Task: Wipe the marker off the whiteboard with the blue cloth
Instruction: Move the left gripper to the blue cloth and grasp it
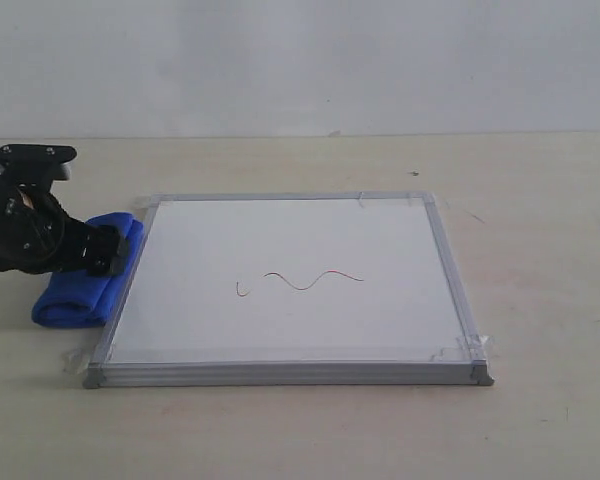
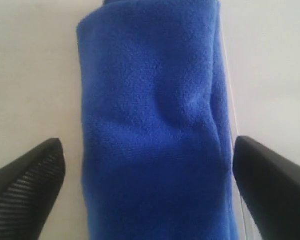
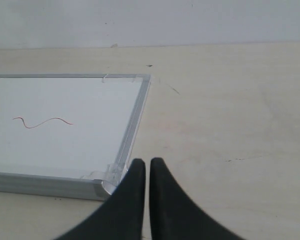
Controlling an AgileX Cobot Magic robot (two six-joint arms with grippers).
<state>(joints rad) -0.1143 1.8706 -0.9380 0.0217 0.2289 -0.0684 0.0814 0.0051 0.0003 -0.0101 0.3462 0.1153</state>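
Observation:
The whiteboard [image 1: 290, 285] lies flat on the table, and a thin reddish wavy marker line [image 1: 302, 281] crosses its middle. The blue cloth [image 1: 80, 285] is a fuzzy roll lying just off the board's left edge. My left gripper [image 1: 107, 250] hangs over the cloth's middle. In the left wrist view the cloth [image 2: 152, 130] fills the space between the two fingers [image 2: 27, 175], which stand wide apart on either side of it; the gripper [image 2: 149, 155] is open. My right gripper [image 3: 147, 167] is shut and empty, near the whiteboard [image 3: 65, 125] corner, with the marker line [image 3: 42, 122] ahead of it.
The board's frame [image 1: 460, 290] rises slightly above the light wooden table [image 1: 540, 220]. Clear tape bits [image 1: 460, 348] sit at its corners. A pale wall stands behind the table. The right arm is out of the exterior view.

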